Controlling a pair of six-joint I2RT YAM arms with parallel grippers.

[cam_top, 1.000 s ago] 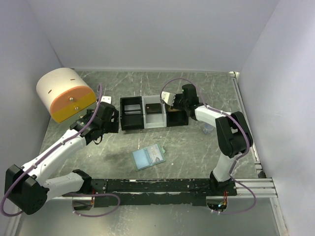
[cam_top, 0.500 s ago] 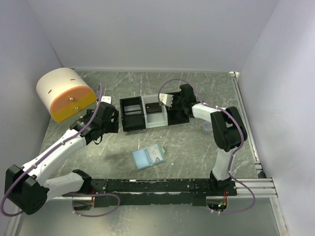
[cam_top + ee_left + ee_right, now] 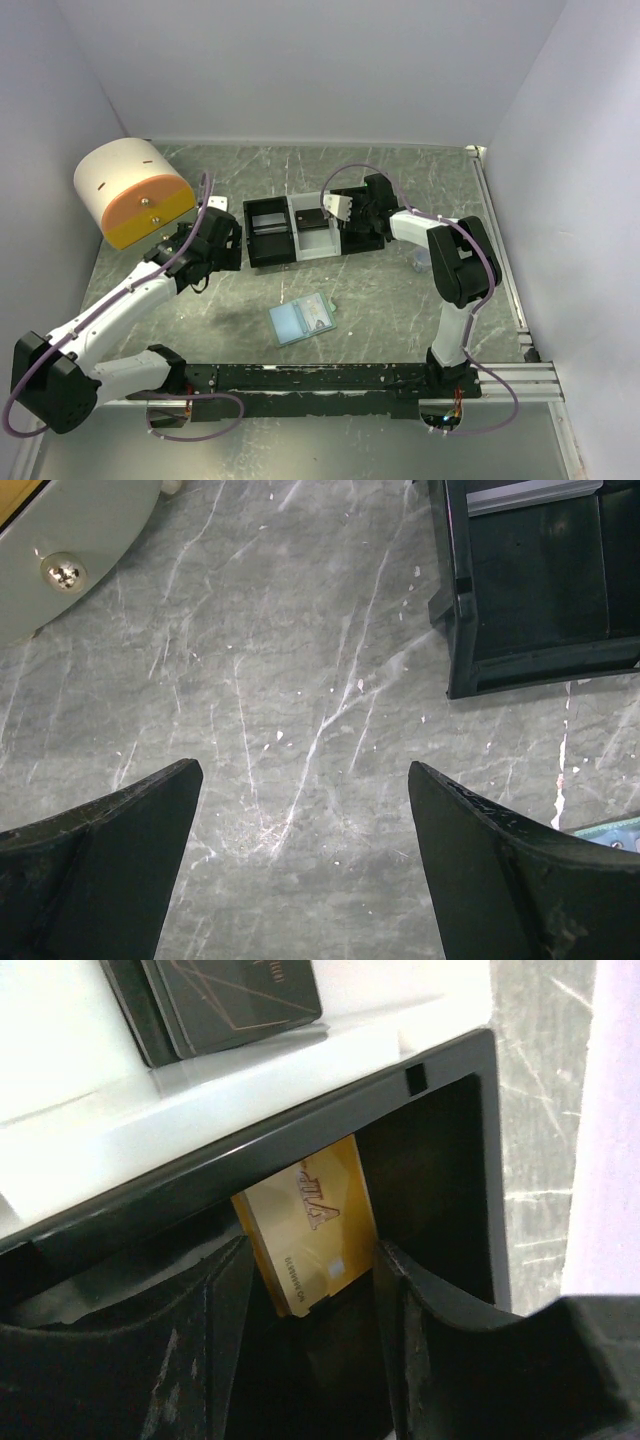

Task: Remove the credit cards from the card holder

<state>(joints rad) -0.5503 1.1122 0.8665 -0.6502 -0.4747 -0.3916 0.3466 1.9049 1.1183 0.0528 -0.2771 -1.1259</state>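
Observation:
The card holder (image 3: 302,321) lies open on the table in front of the tray, pale blue-green inside up; its corner (image 3: 612,830) shows in the left wrist view. A gold credit card (image 3: 310,1210) leans inside the tray's right black compartment (image 3: 360,238). My right gripper (image 3: 312,1260) hangs over that compartment, its fingers apart on either side of the card's near end, open. A dark credit card (image 3: 235,995) lies in the white middle compartment (image 3: 312,217). My left gripper (image 3: 300,770) is open over bare table left of the tray, nothing between its fingers.
The black-and-white three-compartment tray (image 3: 270,258) stands mid-table; its left black compartment (image 3: 540,590) is near my left gripper (image 3: 230,250). A white cylinder with an orange drawer front (image 3: 135,195) and metal knob (image 3: 62,573) stands at the back left. Walls enclose the table.
My right gripper moved slightly down over the tray's right compartment and opened, letting go of the gold card. The left arm has barely moved.

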